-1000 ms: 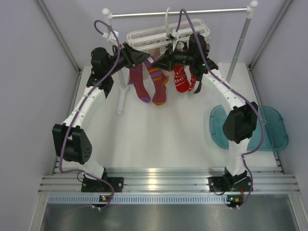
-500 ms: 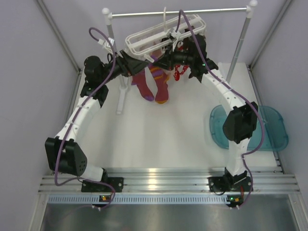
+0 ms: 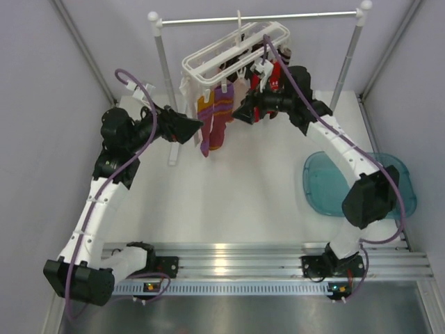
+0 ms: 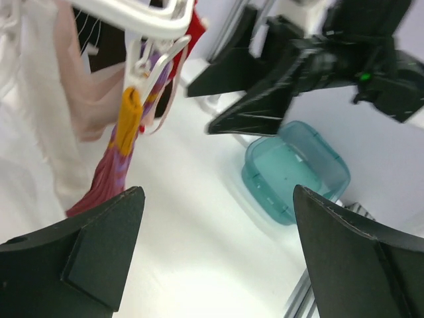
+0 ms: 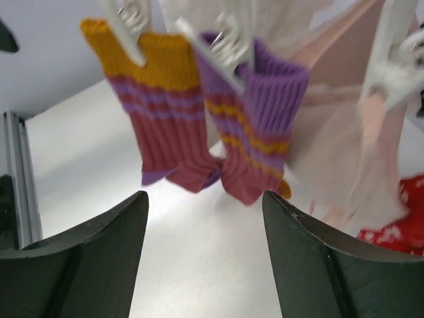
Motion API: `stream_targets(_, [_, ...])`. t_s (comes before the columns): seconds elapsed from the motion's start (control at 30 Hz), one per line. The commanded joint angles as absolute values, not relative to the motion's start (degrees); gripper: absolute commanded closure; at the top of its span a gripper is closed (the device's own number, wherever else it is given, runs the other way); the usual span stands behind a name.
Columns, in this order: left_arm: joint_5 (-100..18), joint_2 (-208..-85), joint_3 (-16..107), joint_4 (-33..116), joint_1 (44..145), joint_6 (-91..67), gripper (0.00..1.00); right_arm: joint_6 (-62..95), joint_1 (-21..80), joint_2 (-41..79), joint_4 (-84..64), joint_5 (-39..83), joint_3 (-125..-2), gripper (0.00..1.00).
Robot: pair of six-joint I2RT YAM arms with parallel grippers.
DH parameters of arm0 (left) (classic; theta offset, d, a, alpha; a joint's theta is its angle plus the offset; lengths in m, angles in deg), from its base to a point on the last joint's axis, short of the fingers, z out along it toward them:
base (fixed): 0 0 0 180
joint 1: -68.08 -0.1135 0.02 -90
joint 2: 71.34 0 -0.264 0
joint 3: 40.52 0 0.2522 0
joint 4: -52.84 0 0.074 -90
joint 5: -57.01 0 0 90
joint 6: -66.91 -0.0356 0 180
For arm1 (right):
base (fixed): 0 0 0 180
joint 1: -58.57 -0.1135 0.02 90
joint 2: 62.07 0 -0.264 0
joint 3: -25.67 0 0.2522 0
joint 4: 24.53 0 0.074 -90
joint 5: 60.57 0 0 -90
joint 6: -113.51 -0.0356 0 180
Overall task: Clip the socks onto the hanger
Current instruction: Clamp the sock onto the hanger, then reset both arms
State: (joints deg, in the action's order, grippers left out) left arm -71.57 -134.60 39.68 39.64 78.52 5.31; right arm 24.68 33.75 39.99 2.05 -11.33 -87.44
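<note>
The white slatted hanger (image 3: pixel 233 50) hangs tilted from the rail by its hook. Clipped under it are an orange-cuffed sock (image 5: pixel 165 112) and a purple-cuffed sock (image 5: pixel 255 119), the same pair (image 3: pixel 215 118) showing in the top view. A pale sock (image 5: pixel 344 152) and a red sock (image 3: pixel 269 80) hang there too. My left gripper (image 3: pixel 198 129) is open and empty, just left of the striped pair. My right gripper (image 3: pixel 240 115) is open and empty, just right of them. In the left wrist view a white clip (image 4: pixel 142 63) pinches the orange cuff (image 4: pixel 127 119).
A silver rail (image 3: pixel 257 19) on white posts (image 3: pixel 165 76) carries the hanger. A teal tray (image 3: pixel 323 184) lies at the right on the white table. Grey walls close in on both sides. An aluminium rail (image 3: pixel 229 261) runs along the near edge.
Both grippers have opened and backed away from the hanger. The left arm pulled back to the left. The hanger has swung and tilted, and the striped socks now hang from its clips.
</note>
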Motion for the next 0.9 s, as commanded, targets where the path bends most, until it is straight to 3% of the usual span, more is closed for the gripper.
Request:
stream_targets(0.0, [-65.78, -131.81, 41.79, 24.79, 78.28, -3.74, 0.02, 28.08, 34.66, 29.09, 4.6, -9.34, -81.01, 0.31])
stream_targets(0.17, [-65.06, -134.61, 50.92, 5.1, 78.28, -16.03, 0.02, 30.8, 39.47, 14.86, 10.4, -6.88, -68.81, 0.2])
stream_targets(0.3, [-60.96, -136.37, 50.5, -4.05, 78.28, -20.28, 0.02, 33.08, 45.64, 5.71, 17.34, -5.03, -62.02, 0.11])
stream_targets(0.63, [-42.76, -133.75, 41.54, -3.55, 78.28, -22.57, 0.02, 43.9, 50.12, -15.82, 30.28, 7.98, -42.51, 0.01])
stream_targets(0.87, [-42.3, -127.59, 34.42, -2.23, 78.28, -24.33, 0.02, 43.81, 54.87, -25.68, 29.66, 7.02, -34.5, 0.0])
